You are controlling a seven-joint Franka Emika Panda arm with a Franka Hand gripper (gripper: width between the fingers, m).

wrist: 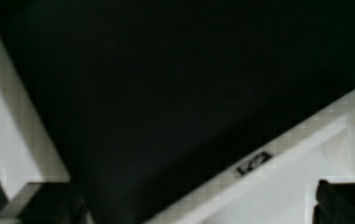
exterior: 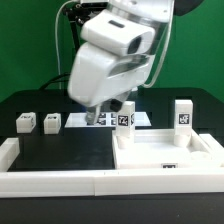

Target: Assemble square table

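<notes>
Bright, even light fills the exterior view, the white square table panel (exterior: 145,152) nearly glaring beside the black surface (exterior: 60,150); the wrist view is dim and blurred.

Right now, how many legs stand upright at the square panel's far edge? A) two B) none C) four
A: one leg and a second leg stand upright at the square panel's far edge. Two more legs sit low on the black surface toward the exterior view's left.

Two legs (exterior: 25,122) at the exterior view's left
</notes>
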